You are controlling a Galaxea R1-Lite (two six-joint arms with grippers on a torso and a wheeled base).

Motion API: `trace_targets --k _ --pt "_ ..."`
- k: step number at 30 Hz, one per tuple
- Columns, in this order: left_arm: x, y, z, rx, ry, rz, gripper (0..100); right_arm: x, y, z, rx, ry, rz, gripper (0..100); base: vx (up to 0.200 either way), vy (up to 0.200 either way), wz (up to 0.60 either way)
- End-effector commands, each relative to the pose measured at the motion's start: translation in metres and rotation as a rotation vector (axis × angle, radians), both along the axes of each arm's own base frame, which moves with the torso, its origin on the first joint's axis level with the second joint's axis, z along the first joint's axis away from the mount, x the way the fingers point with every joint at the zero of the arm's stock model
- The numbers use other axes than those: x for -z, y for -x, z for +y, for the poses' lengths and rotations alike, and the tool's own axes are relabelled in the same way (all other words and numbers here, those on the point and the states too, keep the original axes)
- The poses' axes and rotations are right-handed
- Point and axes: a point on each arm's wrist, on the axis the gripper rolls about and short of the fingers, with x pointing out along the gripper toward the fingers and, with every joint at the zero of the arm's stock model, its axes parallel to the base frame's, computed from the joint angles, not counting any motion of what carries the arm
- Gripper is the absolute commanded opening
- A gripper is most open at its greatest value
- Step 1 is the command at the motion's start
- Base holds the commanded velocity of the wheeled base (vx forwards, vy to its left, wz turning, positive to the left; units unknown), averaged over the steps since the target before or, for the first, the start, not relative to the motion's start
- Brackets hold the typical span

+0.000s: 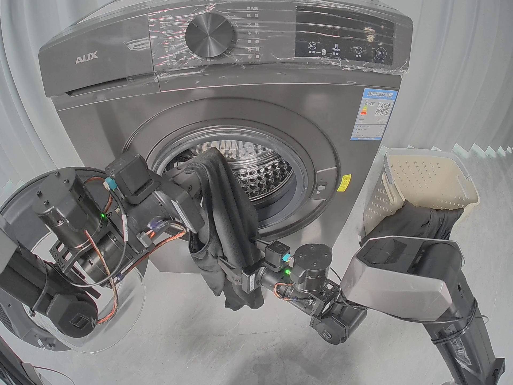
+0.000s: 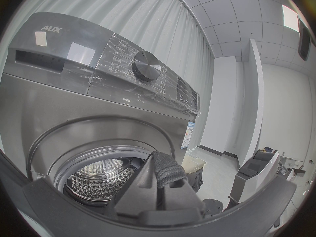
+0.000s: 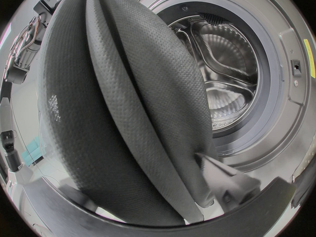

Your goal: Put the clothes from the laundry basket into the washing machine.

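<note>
A dark garment [image 1: 230,225] hangs in front of the open washing machine drum [image 1: 264,173], its top fold level with the opening's upper left. My left gripper [image 1: 200,172] is shut on that top fold; the left wrist view has the fingers [image 2: 144,185] pinching the dark cloth [image 2: 166,170]. My right gripper [image 1: 236,274] is open around the garment's lower part, below the drum's rim. In the right wrist view the cloth [image 3: 125,109] hangs close, with one finger [image 3: 227,181] beside it and the drum [image 3: 227,83] behind. More dark clothes [image 1: 422,221] drape over the laundry basket [image 1: 427,175].
The machine's round door [image 1: 120,316] stands swung open at the left, behind my left arm. The beige basket stands on the floor right of the machine, close to my right arm's elbow. Grey floor lies open in front of the machine.
</note>
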Motion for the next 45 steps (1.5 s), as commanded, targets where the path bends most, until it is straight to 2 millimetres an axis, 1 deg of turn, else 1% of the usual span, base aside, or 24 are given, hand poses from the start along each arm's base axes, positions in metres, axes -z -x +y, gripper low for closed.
trace_targets --k 1,5,8,10,12,14,15,16,17,18,19,20,21,23,25,28,34,35,40,43,45 --pt "-0.001 0.0 0.0 0.001 0.002 -0.003 0 0.003 -0.001 0.002 0.0 -0.002 -0.001 0 0.0 0.0 0.0" --pt "0.0 0.0 0.002 -0.005 0.0 0.0 0 0.002 -0.002 0.001 0.003 -0.007 -0.004 0 0.0 0.0 0.0" --pt "0.003 0.0 0.004 -0.013 -0.005 0.011 0 -0.003 -0.003 -0.002 0.013 -0.014 -0.009 0 0.0 0.0 0.0" --pt "0.008 0.002 0.007 -0.019 -0.016 0.028 0 -0.004 -0.008 -0.009 0.043 -0.015 -0.008 0 0.0 0.0 0.0" --pt "0.014 0.003 0.012 -0.027 -0.03 0.05 0 -0.011 -0.011 -0.017 0.075 -0.02 -0.009 0 0.0 0.0 0.0" --pt "0.026 0.005 0.022 -0.051 -0.061 0.097 0 -0.028 -0.015 -0.03 0.108 -0.038 -0.026 0 0.0 0.0 0.0" --pt "0.026 0.005 0.022 -0.051 -0.061 0.097 0 -0.028 -0.015 -0.03 0.108 -0.038 -0.026 0 0.0 0.0 0.0" --pt "0.035 0.007 0.026 -0.058 -0.079 0.129 0 -0.041 -0.015 -0.036 0.119 -0.052 -0.042 0 0.0 0.0 0.0" --pt "0.036 0.008 0.026 -0.058 -0.083 0.136 0 -0.044 -0.015 -0.037 0.12 -0.056 -0.047 0 0.0 0.0 0.0" --pt "0.044 0.01 0.029 -0.061 -0.099 0.165 0 -0.056 -0.017 -0.043 0.132 -0.071 -0.065 0 0.0 0.0 0.0" --pt "0.047 0.011 0.029 -0.061 -0.107 0.179 0 -0.062 -0.017 -0.045 0.137 -0.08 -0.073 0 0.0 0.0 0.0" --pt "0.048 0.012 0.029 -0.058 -0.108 0.181 0 -0.064 -0.017 -0.045 0.137 -0.083 -0.076 0 0.0 0.0 0.0" --pt "0.053 0.014 0.03 -0.052 -0.122 0.203 0 -0.073 -0.016 -0.046 0.137 -0.095 -0.09 0 0.0 0.0 0.0" --pt "0.057 0.016 0.03 -0.041 -0.13 0.218 0 -0.078 -0.015 -0.046 0.137 -0.102 -0.099 0 0.0 0.0 0.0" --pt "0.066 0.022 0.03 -0.015 -0.156 0.254 0 -0.087 -0.012 -0.045 0.13 -0.116 -0.113 0 0.0 0.0 0.0" --pt "0.081 0.025 0.029 -0.001 -0.194 0.312 0 -0.097 -0.008 -0.043 0.12 -0.136 -0.126 0 0.0 0.0 0.0" --pt "0.096 0.023 0.027 0.001 -0.22 0.338 0 -0.106 -0.003 -0.039 0.106 -0.153 -0.137 0 0.0 0.0 0.0" --pt "0.096 0.022 0.027 0.001 -0.222 0.338 100 -0.106 -0.003 -0.039 0.106 -0.153 -0.137 0 0.0 0.0 0.0" --pt "0.103 0.024 0.028 0.0 -0.243 0.36 100 -0.11 -0.002 -0.039 0.106 -0.159 -0.146 0 0.0 0.0 0.0" --pt "0.111 0.034 0.033 0.002 -0.272 0.403 100 -0.112 -0.002 -0.041 0.107 -0.162 -0.15 0 0.0 0.0 0.0" --pt "0.118 0.045 0.039 0.018 -0.311 0.442 100 -0.114 -0.003 -0.042 0.112 -0.163 -0.153 0 0.0 0.0 0.0"
